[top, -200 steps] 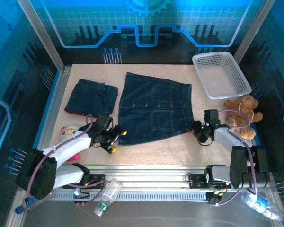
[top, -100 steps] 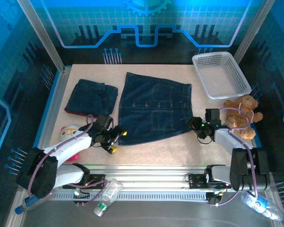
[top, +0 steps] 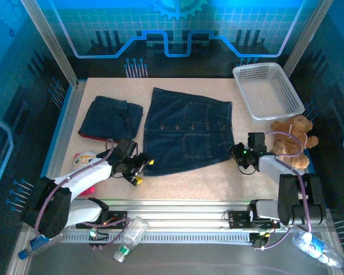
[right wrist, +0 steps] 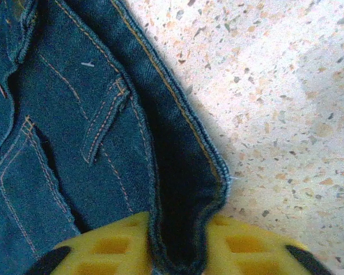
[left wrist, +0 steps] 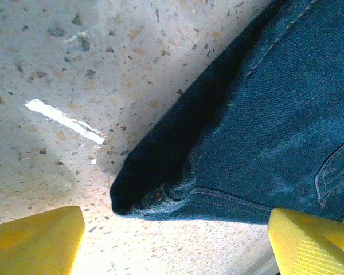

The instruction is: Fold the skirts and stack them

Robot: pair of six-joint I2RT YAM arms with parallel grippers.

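**Both grippers at the near corners of the spread denim skirt**

Nearest the camera, a clear plastic bottle (top: 129,236) lies on the metal frame by the left arm's base. A second bottle (top: 313,246) lies at the near right corner.

On the speckled table (top: 189,180), the left gripper (top: 139,171) sits low at the near left corner of the denim skirt (top: 186,130). In the left wrist view its yellow fingertips (left wrist: 35,243) stand wide apart. The skirt's rounded, hemmed corner (left wrist: 160,195) lies on the table between them, and neither fingertip is seen touching it.

The right gripper (top: 236,153) is at the skirt's near right corner. In the right wrist view the stitched edge of that corner (right wrist: 183,189) runs down between the two yellow waffled pads (right wrist: 246,247), and a belt loop shows just beside it. Whether the jaws are clamped on the cloth cannot be told from here.

The skirt is spread flat in the middle of the table, with a row of buttons running across it.

A pink-and-white plush doll (top: 82,162) lies beside the left arm at the table's left edge. A brown teddy bear (top: 293,140) sits just behind the right arm at the right edge.

Further back on the left is a folded denim skirt (top: 111,116), close beside the spread one. A strip of red dotted cloth (top: 92,137) shows under its near edge. At the far right corner stands a white plastic basket (top: 247,97).
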